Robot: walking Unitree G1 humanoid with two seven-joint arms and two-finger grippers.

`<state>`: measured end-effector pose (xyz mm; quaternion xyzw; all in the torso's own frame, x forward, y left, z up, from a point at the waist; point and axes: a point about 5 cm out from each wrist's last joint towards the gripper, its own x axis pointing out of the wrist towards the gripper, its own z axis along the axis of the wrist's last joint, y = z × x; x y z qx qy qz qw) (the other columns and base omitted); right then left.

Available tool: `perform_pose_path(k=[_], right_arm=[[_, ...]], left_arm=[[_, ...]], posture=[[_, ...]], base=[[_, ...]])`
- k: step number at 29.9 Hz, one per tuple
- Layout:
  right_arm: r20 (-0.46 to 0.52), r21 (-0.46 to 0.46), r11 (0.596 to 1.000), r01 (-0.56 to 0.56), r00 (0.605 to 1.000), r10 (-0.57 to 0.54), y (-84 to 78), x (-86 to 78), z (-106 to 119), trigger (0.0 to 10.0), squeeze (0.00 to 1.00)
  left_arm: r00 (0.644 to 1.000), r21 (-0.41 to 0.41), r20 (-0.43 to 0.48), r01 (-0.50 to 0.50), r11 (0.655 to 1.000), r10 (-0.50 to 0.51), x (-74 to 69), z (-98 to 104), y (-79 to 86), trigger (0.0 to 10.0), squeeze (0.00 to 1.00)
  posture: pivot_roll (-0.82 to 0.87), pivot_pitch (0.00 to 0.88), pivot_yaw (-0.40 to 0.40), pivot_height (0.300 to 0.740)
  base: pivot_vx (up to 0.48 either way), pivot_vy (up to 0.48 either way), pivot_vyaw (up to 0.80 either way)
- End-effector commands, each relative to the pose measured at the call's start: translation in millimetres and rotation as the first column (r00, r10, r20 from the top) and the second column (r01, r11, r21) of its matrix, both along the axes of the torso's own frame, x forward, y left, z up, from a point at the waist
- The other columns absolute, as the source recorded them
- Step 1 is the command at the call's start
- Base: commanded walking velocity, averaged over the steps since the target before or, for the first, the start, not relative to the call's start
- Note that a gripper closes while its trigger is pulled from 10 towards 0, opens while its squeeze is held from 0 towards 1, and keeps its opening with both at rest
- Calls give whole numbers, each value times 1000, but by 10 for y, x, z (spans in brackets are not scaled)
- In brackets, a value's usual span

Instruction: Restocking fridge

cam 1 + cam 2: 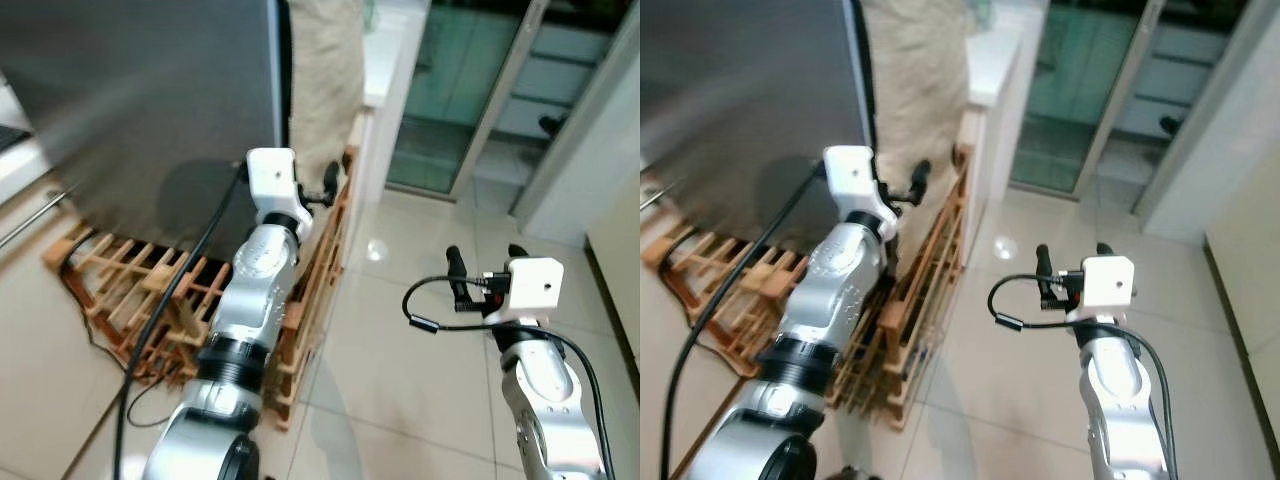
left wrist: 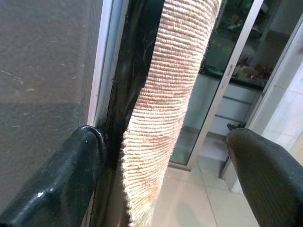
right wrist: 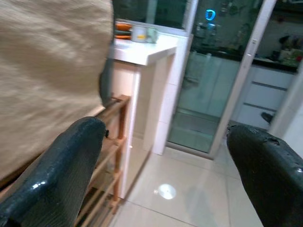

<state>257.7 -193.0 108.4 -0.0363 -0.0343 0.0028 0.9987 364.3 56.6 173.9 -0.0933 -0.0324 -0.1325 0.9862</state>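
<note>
Left eye view has the left pincer [image 1: 322, 190] raised at the right edge of the fridge [image 1: 140, 100], a tall dark-grey box standing on a wooden rack [image 1: 150, 290]. Its fingers are spread wide and hold nothing; in the left wrist view one finger [image 2: 61, 175] lies against the black door seal [image 2: 130, 85], with a woven cloth [image 2: 165, 104] hanging just beside it. The right pincer [image 1: 487, 262] hovers over the tiled floor [image 1: 400, 340], well apart from the fridge, also wide open and empty.

The door will likely feel heavy and stiff, held by its seal, and the smooth panel offers little friction. The best hold looks to be the door's edge by the seal, hooking behind it rather than pinching. The soft cloth could snag. No goods to stock can be seen.
</note>
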Motion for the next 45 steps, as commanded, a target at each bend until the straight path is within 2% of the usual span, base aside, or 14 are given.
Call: perform_pose_path(k=[1,4,7,8,9,10,15,17,21,23,24,30,37,45], right_arm=[[0,5,1000,-23,1000,23,-14,-43,7,10000,0],[-13,9,999,-36,999,36,-17,-71,-15,10000,0],[-70,-14,998,-63,996,62,-64,-216,-129,10000,0],[-70,-14,998,-63,996,62,-64,-216,-129,10000,0],[-102,-32,998,-63,993,59,-102,-326,-199,10000,0],[-106,-36,998,-60,993,55,-106,-352,-209,10000,0],[-113,-39,998,-57,992,52,-104,-379,-222,10000,0],[-114,-46,996,-74,991,68,-79,-377,-223,10000,0],[-112,-12,998,-64,992,62,38,-319,-289,10000,0],[-112,-1,998,-59,992,59,61,-314,-304,10000,0],[-113,33,999,-38,993,42,73,-283,-326,10000,0],[-135,120,993,17,991,-1,9,14,-311,10000,0],[-151,112,993,-45,987,61,136,283,-308,10000,0],[-136,132,990,-53,988,71,266,401,-289,10000,0]], left_arm=[[890,-99,40,456,884,-454,-145,169,-693,10000,0],[815,-121,60,579,806,-576,-233,200,-870,10000,0],[605,-112,148,796,594,-782,-501,399,-1372,10000,0],[605,-112,148,796,594,-782,-501,399,-1372,10000,0],[416,-133,200,908,396,-887,-820,542,-1813,10000,0],[349,-137,211,936,325,-913,-961,566,-1961,10000,0],[240,-121,227,969,217,-944,-1205,590,-2168,10000,0],[264,-159,245,960,230,-933,-1136,623,-2107,10000,0],[565,-237,260,823,516,-783,-509,580,-1376,10000,0],[598,-244,264,801,547,-757,-449,568,-1252,10000,0],[677,-243,262,736,632,-688,-327,474,-869,10000,0],[890,-218,142,455,863,-433,-393,25,356,10000,0],[992,-142,73,117,983,-108,-692,-101,1006,10000,0],[953,82,-93,-283,956,290,-750,-494,1280,10000,0]], posture=[[-187,0,-24,740],[-187,0,-24,740],[-245,0,1,740],[-245,0,1,740],[-265,0,10,740],[-278,0,18,740],[-289,0,23,740],[-298,0,24,740],[-239,0,-2,740],[-234,0,-3,740],[-207,0,-8,740],[-96,0,-44,740],[15,0,-80,740],[12,0,-67,740]], base=[[0,0,0],[0,0,0],[0,0,0],[0,0,0],[0,0,0],[0,0,0],[0,0,0],[0,0,0],[0,0,0],[0,0,0],[0,0,0],[0,0,0],[0,0,216],[0,0,616]])
